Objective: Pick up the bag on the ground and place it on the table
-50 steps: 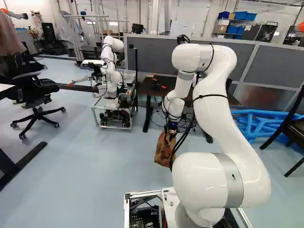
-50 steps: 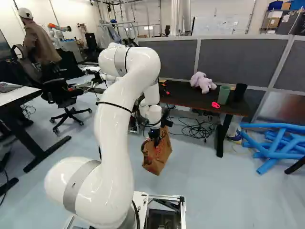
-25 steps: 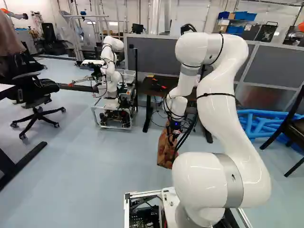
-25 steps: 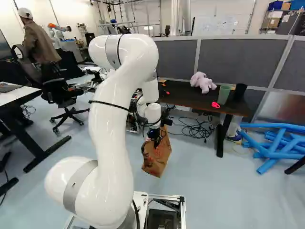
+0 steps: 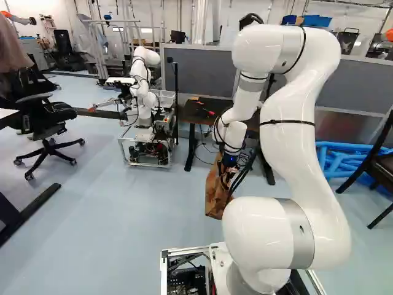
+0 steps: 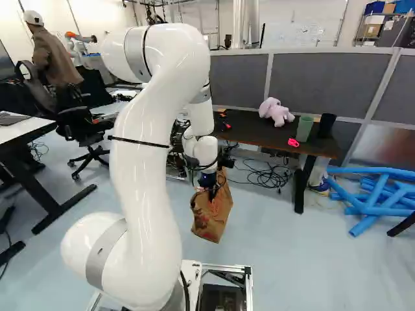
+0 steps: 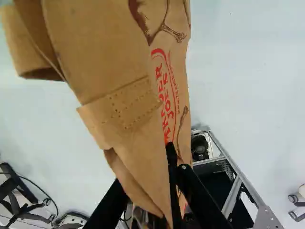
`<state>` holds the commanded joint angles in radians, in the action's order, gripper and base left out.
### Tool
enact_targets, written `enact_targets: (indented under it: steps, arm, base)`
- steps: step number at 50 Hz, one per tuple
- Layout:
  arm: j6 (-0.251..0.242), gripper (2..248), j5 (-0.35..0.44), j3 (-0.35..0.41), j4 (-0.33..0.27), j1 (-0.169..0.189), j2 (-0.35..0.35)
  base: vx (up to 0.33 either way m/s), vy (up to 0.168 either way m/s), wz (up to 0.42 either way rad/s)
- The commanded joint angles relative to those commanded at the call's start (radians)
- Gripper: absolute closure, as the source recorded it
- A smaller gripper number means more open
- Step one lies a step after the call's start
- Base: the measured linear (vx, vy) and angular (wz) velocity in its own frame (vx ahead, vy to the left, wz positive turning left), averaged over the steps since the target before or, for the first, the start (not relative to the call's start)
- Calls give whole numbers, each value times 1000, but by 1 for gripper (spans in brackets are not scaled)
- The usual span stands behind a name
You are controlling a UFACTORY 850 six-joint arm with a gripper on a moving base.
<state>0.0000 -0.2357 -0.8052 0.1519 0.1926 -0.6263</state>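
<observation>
I watched from behind my arm (image 5: 285, 147), left and right, both base views facing ahead and slightly down, sharing the table (image 6: 259, 135) and bag (image 6: 211, 217). My wrist view looked closely along the bag, the base frame (image 7: 232, 196) beyond.

White arm (image 5: 285, 144) arched high, wrist (image 6: 207, 150) directed downward, black gripper (image 6: 211, 193) low, closed

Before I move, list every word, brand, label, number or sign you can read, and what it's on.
"ADER JOE'S": red print on the paper bag; the first word's start is not clear.
Small line beside it on the bag: too small to read for certain.
Marks on the wall beyond the partition: too small to read.
No other word, number or sign is readable.
</observation>
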Motion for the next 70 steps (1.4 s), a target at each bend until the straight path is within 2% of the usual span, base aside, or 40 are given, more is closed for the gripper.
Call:
enact_targets:
  steps: [40, 70]
  arm:
    - [0, 224, -68, 165, -92, 15, 234]
    - [0, 224, -158, 247, -141, 16, 411]
  base:
    - [0, 0, 0]
    - [0, 0, 0]
